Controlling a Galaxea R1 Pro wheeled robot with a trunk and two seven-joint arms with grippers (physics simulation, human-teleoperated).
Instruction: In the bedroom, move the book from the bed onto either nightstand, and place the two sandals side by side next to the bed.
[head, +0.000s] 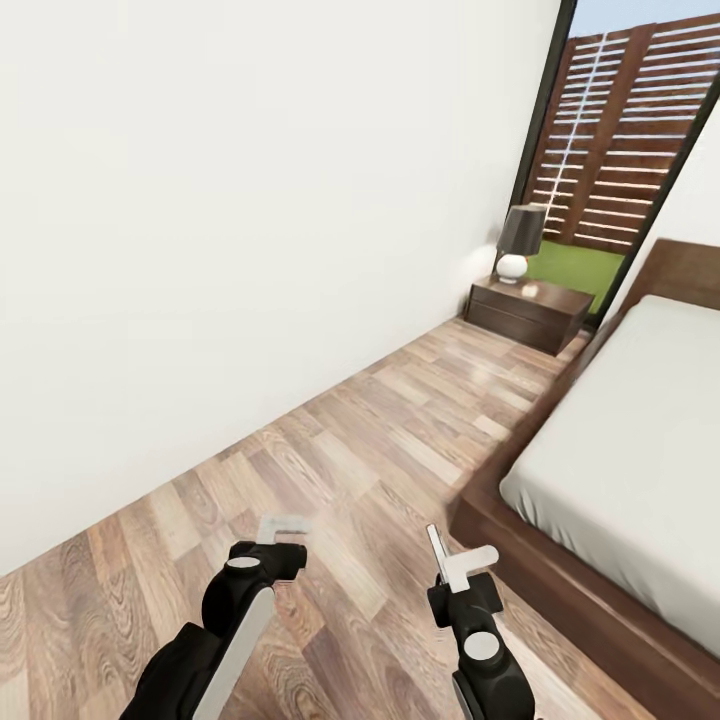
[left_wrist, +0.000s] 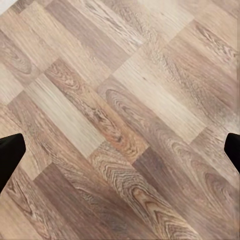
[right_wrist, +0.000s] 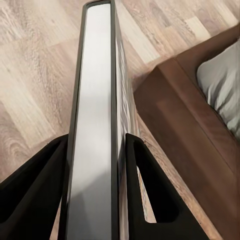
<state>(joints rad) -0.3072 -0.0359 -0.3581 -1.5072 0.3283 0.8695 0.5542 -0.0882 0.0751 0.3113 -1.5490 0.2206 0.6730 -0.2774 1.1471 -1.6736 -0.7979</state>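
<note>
My right gripper (head: 455, 572) is shut on the book (head: 438, 548), a thin dark paperback held upright on its edge above the floor. The right wrist view looks along its pale page edge (right_wrist: 95, 75), with the black fingers (right_wrist: 150, 190) pressed against both covers. Just to the right lies the bed (head: 640, 440), a grey mattress on a dark brown frame (right_wrist: 185, 115). At the far end of the aisle stands the nightstand (head: 525, 310). My left gripper (head: 283, 527) hangs open over bare planks (left_wrist: 120, 150), nothing between its fingers. The blue sandals are out of view.
A white wall (head: 250, 220) runs along the left of a wood-plank aisle (head: 400, 430) leading to the nightstand. On the nightstand stand a dark-shaded lamp (head: 520, 240) and a small pale object. Behind it is a tall dark-framed window (head: 620, 140) showing a slatted fence.
</note>
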